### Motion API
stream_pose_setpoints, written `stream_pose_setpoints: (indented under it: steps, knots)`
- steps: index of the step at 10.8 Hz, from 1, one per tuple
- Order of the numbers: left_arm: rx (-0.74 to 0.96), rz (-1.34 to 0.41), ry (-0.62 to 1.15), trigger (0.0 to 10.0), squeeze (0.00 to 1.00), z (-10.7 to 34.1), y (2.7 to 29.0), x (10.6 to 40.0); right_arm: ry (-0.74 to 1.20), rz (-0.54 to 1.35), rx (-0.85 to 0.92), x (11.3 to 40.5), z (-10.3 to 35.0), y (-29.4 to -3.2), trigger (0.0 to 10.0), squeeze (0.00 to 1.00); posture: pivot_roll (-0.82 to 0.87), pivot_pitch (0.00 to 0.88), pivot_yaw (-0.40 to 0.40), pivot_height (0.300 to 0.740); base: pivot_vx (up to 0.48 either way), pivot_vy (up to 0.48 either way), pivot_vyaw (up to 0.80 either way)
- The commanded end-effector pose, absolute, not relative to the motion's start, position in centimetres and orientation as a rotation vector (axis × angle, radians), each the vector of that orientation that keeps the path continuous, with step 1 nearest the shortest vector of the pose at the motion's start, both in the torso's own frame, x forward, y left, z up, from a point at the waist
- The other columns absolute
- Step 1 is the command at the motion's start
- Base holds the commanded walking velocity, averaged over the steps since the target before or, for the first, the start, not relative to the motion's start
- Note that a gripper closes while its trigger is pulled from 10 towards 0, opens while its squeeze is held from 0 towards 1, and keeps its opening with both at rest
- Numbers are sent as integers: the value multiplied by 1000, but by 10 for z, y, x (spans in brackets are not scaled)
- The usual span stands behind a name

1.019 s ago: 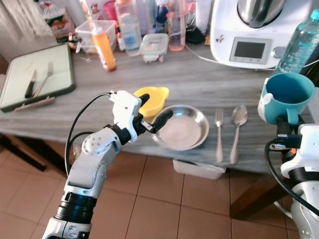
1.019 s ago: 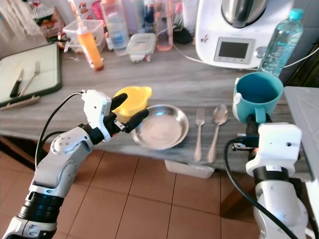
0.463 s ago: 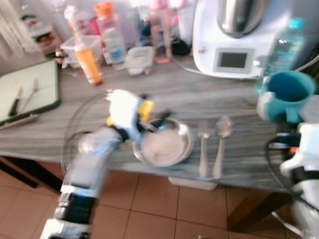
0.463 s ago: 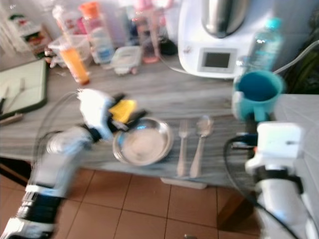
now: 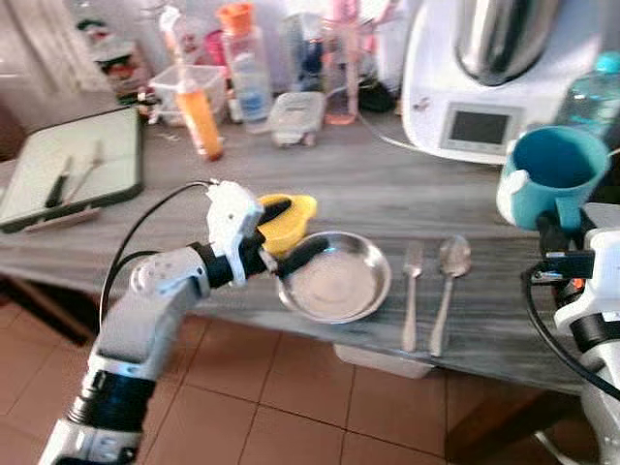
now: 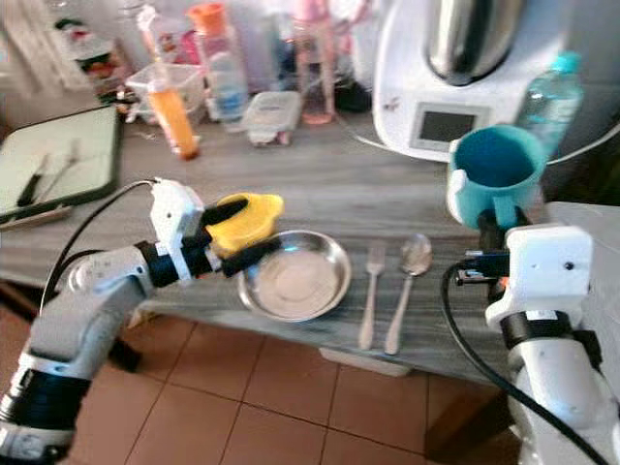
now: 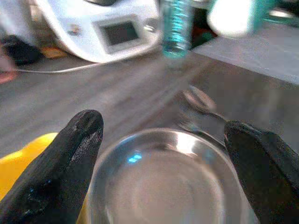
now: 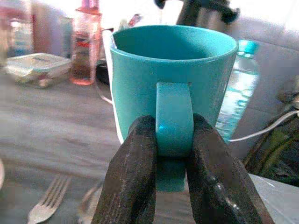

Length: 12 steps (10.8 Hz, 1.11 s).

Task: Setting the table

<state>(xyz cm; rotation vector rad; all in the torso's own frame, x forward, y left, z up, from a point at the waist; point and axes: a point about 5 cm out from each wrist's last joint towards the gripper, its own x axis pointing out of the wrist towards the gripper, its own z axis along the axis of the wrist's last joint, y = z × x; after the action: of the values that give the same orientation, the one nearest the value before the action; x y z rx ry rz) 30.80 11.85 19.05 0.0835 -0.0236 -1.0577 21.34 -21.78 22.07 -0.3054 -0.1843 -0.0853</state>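
— What do our head views give us?
— Our left pincer reaches over the bench, fingers apart, one over the yellow bowl, the other at the rim of the steel plate. A fork and a spoon lie just beside the plate.
— And our left wrist view?
— The plate sits between our spread fingers.
— Right wrist?
— Our right pincer is clamped on the handle of the teal mug, held upright above the bench.
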Motion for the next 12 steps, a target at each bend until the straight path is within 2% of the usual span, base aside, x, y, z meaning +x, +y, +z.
stream_pose_setpoints:
  steps: [1, 3, 5, 12]
  knots:
    - [99, -1143, 10, 10000, 0, 198, 118, 311, -190, -57, -290, 215, 224, -219, 10000, 0, -60, 106, 85, 740, 0, 0, 0]
    - [130, -1293, 93, 10000, 0, 194, 117, 304, -158, 41, -208, 221, 219, -214, 10000, 0, -64, 107, 91, 740, 0, 0, 0]
    - [153, -1361, 139, 10000, 0, 185, 116, 296, -128, 131, -151, 225, 213, -208, 10000, 0, -65, 115, 93, 740, 0, 0, 0]
    - [117, -1397, 177, 10000, 0, 183, 113, 286, -71, 286, -71, 253, 194, -214, 10000, 0, -41, 144, 97, 740, 0, 0, 0]
